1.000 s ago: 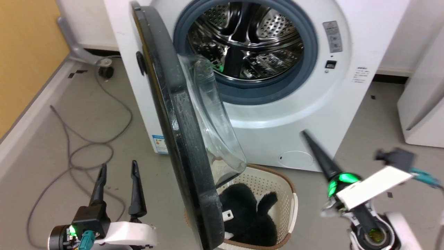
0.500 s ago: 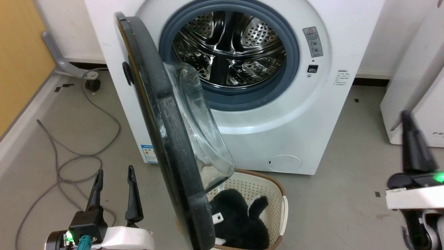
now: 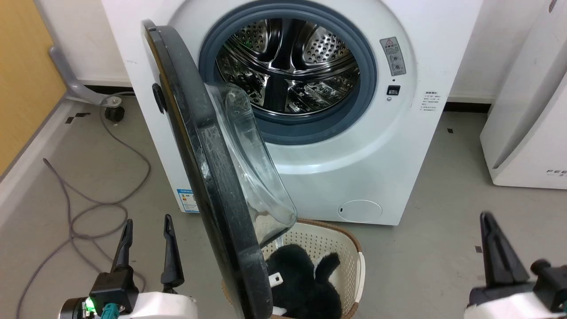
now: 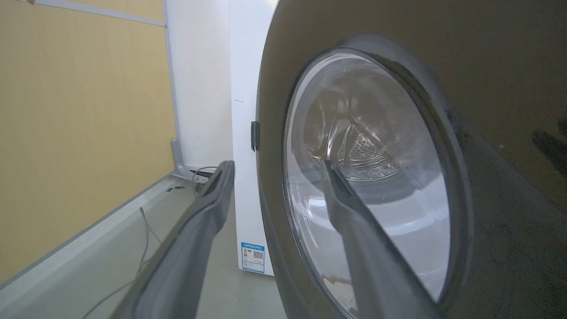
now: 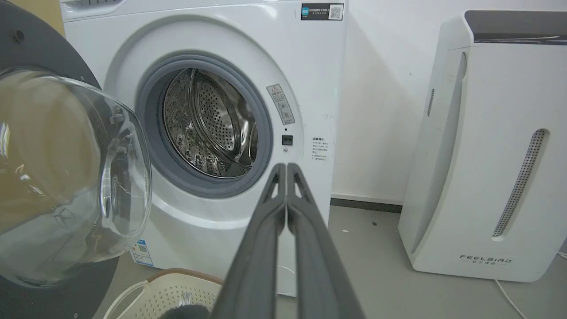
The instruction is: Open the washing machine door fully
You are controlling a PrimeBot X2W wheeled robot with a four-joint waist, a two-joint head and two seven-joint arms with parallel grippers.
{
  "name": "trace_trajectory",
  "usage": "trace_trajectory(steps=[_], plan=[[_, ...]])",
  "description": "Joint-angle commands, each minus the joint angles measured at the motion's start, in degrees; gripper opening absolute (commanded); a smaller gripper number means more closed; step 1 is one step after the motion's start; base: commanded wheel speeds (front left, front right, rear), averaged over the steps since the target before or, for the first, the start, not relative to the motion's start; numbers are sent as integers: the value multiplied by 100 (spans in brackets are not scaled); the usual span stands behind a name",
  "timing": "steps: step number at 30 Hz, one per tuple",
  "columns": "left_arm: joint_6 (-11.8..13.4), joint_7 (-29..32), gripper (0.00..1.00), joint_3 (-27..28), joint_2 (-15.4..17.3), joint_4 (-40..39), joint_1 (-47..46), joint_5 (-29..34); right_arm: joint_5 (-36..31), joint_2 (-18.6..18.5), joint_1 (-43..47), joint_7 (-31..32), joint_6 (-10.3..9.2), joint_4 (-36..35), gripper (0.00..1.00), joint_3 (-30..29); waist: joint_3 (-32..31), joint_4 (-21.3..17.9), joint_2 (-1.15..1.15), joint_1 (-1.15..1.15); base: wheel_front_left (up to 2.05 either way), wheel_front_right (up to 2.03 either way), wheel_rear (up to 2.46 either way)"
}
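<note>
Two end effectors sit low in the head view, both apart from the door. Lower left of the frame: left end effector (image 3: 148, 220), fingers parted by a moderate gap with nothing between them, above the floor beside a grey cable (image 3: 148, 167). Just right of it: door (image 3: 208, 186), swung out on its left-edge hinge and seen nearly edge-on, glass bowl facing right, lower rim over a basket (image 3: 350, 241) that holds a black plush item (image 3: 305, 288). The left wrist view shows the door's outer face close ahead of the left fingers. Centre to upper right: washing machine (image 3: 354, 173), drum (image 3: 288, 66) exposed. Lower right: right end effector (image 3: 486, 218), fingers pressed together, empty, well apart from the machine. Far right: white appliance (image 3: 527, 115).
</note>
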Motion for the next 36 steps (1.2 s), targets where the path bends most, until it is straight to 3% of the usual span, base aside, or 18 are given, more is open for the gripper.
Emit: trace_trajectory(steps=[1,2,4,12,13,14,15,24,36], plan=[[-4,-30,100,5,8,-9,42,27,-82,47,134,-24,3,83,0,-42,-8,8,0,0,0,0,0],[0,-30,100,4,8,-10,47,25,-137,64,180,-24,3,118,1,-61,-13,8,0,0,0,0,0],[6,-30,100,-2,8,-5,59,21,-253,91,288,-24,3,206,100,-87,-26,13,0,0,0,0,0],[106,-30,100,26,8,35,81,-3,-428,132,410,-25,3,204,100,-122,-39,17,0,0,0,0,0],[110,-30,87,27,8,48,74,4,-412,133,398,-25,3,199,100,-113,-35,19,0,0,0,0,0],[118,-30,37,37,8,41,57,5,-408,133,383,-25,3,183,100,-107,-30,23,0,0,0,0,0],[117,-30,0,47,8,36,42,6,-410,134,369,-25,3,162,100,-106,-25,28,0,0,0,0,0],[51,-30,0,296,8,-306,-215,151,-412,135,357,-25,3,39,100,-179,8,112,0,0,0,0,0],[-185,-30,0,224,20,-1745,-715,464,-348,135,365,-25,3,-69,100,-175,32,99,0,0,0,0,0]])
